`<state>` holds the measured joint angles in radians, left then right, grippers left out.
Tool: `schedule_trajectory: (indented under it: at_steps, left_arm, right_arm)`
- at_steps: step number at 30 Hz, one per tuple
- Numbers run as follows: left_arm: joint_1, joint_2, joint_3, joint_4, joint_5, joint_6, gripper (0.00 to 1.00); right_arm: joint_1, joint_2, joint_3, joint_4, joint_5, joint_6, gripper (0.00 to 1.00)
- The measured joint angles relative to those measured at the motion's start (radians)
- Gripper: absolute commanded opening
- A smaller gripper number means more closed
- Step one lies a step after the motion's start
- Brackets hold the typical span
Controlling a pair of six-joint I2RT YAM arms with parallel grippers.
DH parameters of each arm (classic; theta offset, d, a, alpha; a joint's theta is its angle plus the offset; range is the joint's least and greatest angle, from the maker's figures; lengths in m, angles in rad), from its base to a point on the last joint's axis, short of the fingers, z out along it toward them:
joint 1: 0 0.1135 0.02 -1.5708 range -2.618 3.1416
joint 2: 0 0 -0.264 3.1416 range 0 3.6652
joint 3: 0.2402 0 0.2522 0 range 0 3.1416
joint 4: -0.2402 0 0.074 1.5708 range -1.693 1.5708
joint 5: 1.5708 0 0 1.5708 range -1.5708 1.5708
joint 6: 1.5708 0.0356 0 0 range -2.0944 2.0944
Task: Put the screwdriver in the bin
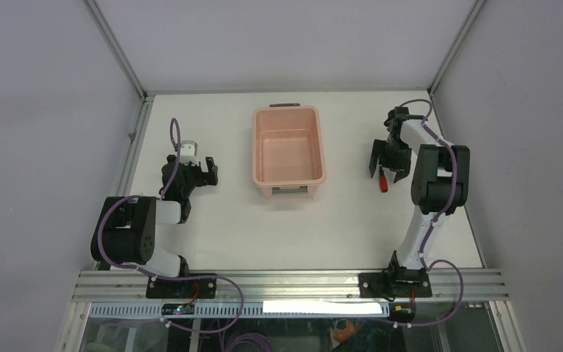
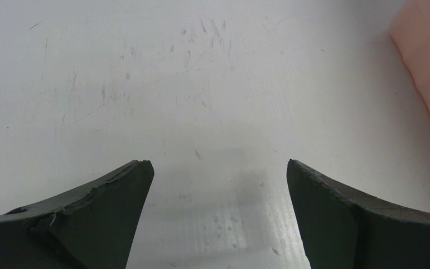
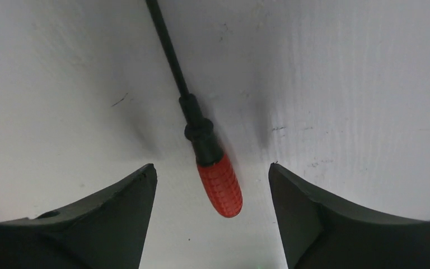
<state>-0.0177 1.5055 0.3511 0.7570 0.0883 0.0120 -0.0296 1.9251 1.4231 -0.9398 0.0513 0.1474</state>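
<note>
The right gripper (image 3: 211, 167) is released: its two dark fingers (image 3: 117, 213) stand apart, one on each side of the screwdriver (image 3: 219, 188), and a strip of white table shows between each finger and the red handle. So nothing is grasped. In the right wrist view the ribbed red handle lies between the fingertips, a little nearer to the right one, and the black collar and the thin dark shaft run away from it up and to the left, until the shaft leaves the picture at the top edge. The screwdriver lies flat on the table (image 1: 300, 235).

From above, this gripper points down at the right part of the table, and the red end of the handle shows just below it, toward the near edge. The bin (image 1: 255, 150) — a salmon-pink tub with a dark grey handle at each short end — stands in the middle of the table toward its far side, well apart from the screwdriver and to the left of it. The screwdriver is outside the bin.

The left gripper (image 2: 218, 165) is released too, its fingers wide apart above bare, scratched table surface. It is on the left of the bin, and only a pink corner of the tub shows at the right edge of the left wrist view.
</note>
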Motion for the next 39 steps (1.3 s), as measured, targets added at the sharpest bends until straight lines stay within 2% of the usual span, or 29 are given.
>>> schedule_trajectory:
  at_steps: [1,3,5,7,8,13,16,21,25,31,36,39]
  left_arm:
    - [0.000,0.000,0.000,0.000,0.000,0.000,0.99]
    - [0.000,0.000,0.000,0.000,0.000,0.000,0.99]
    - [0.000,0.000,0.000,0.000,0.000,0.000,0.99]
    - [0.000,0.000,0.000,0.000,0.000,0.000,0.99]
    - [0.000,0.000,0.000,0.000,0.000,0.000,0.99]
    - [0.000,0.000,0.000,0.000,0.000,0.000,0.99]
    - [0.000,0.000,0.000,0.000,0.000,0.000,0.99]
    - [0.000,0.000,0.000,0.000,0.000,0.000,0.99]
    - [0.000,0.000,0.000,0.000,0.000,0.000,0.99]
    - [0.000,0.000,0.000,0.000,0.000,0.000,0.99]
    - [0.000,0.000,0.000,0.000,0.000,0.000,0.99]
    - [0.000,0.000,0.000,0.000,0.000,0.000,0.99]
  right_arm:
    - [-0.006,0.016,-0.011,0.008,-0.005,-0.001,0.68]
    - [-0.014,0.040,-0.027,0.028,-0.013,-0.008,0.53]
    - [-0.019,0.048,-0.032,0.038,-0.027,-0.014,0.26]
    - [-0.019,0.048,-0.032,0.049,-0.035,-0.021,0.05]
    - [-0.019,0.048,-0.032,0.050,-0.040,-0.027,0.00]
    - [-0.019,0.040,-0.026,0.036,-0.041,-0.038,0.00]
    - [-0.018,0.016,0.004,-0.036,-0.041,-0.038,0.00]
    - [-0.013,-0.095,0.200,-0.200,-0.058,-0.023,0.00]
    - [0.029,-0.194,0.338,-0.261,-0.066,0.029,0.00]
    - [0.315,-0.220,0.456,-0.254,-0.067,0.128,0.00]
    - [0.585,-0.127,0.544,-0.164,-0.029,0.192,0.00]
    - [0.690,-0.053,0.558,-0.085,0.003,0.212,0.00]
